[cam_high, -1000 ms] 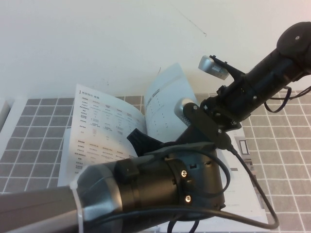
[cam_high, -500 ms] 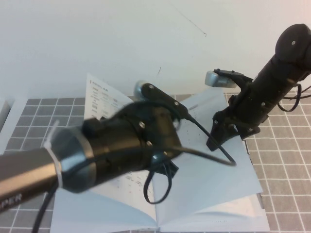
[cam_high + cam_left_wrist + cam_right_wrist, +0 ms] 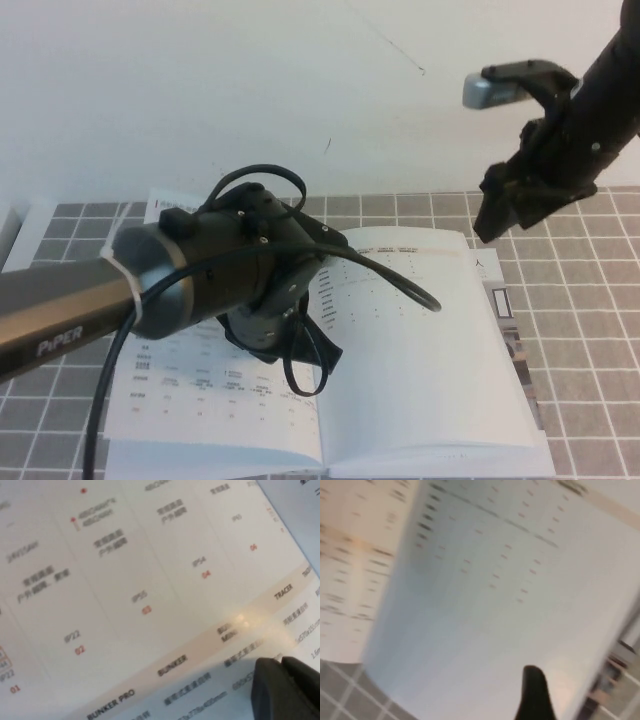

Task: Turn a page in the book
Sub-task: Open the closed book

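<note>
The book [image 3: 420,350] lies open and flat on the grey tiled mat, showing white pages with small tables and text. No sheet with red-and-white checkered squares is in view. My left gripper [image 3: 305,355] points down onto the left-hand page near the spine. In the left wrist view it [image 3: 281,672] is shut, tips on or just above the printed page [image 3: 150,580], holding nothing. My right gripper [image 3: 490,218] hangs in the air above the book's far right corner, apart from it. The right wrist view looks down on the right-hand page [image 3: 495,605].
A printed sheet with dark photos [image 3: 512,335] sticks out from under the book's right edge. The grey tiled mat [image 3: 585,300] extends to the right and left. A white wall [image 3: 250,90] stands behind. My left arm covers much of the left page.
The sheet that stood upright at the spine has dropped flat onto the right side. My right arm rose up and away to the right. My left arm swung down onto the left page.
</note>
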Controlling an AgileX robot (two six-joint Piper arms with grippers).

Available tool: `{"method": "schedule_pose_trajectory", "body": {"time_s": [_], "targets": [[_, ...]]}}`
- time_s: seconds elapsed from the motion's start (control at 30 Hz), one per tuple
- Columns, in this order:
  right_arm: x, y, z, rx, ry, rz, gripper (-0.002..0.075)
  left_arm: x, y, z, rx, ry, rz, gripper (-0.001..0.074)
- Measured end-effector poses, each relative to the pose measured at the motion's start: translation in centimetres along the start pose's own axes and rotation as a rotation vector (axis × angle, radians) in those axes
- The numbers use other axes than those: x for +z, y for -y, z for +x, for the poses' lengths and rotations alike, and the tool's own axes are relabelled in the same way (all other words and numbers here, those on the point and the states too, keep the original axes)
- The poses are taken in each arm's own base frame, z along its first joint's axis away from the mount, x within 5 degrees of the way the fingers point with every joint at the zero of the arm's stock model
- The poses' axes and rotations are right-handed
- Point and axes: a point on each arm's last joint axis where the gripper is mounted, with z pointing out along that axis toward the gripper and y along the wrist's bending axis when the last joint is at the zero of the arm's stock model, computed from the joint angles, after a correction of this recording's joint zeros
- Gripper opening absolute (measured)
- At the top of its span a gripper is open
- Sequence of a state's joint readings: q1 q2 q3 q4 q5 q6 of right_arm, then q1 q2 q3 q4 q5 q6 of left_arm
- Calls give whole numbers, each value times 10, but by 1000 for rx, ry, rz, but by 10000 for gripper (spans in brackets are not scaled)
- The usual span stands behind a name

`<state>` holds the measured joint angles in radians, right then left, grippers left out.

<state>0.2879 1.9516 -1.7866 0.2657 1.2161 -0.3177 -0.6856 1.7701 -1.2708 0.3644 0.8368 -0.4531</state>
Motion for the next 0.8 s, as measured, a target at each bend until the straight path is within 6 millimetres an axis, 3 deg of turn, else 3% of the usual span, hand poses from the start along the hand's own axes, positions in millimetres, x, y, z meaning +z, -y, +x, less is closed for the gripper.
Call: {"method": "schedule_pose_trajectory", "body": {"time_s": [0.1,0.2,0.3,0.43,0.5,0.67,0.8], "targets": [[-11,-17,-6,-31,76,-138,448,10,3,-1,8,-8,8,-4],[0,-28,-10,-62,75,-222,436,16,6,-2,2,-2,21,-4],[30,-31,-14,-63,14,-254,350,22,4,-2,-19,-14,19,-4],[86,-32,-14,-51,-104,-291,108,30,-7,-2,-64,-40,13,-4],[112,-36,-13,-51,-156,-303,44,36,-14,-2,-92,-53,12,-4],[153,-44,-6,-62,-249,-311,6,52,-26,-1,-130,-96,46,-4],[165,-43,-4,-54,-269,-310,0,69,-28,2,-123,-146,91,-4]]}}
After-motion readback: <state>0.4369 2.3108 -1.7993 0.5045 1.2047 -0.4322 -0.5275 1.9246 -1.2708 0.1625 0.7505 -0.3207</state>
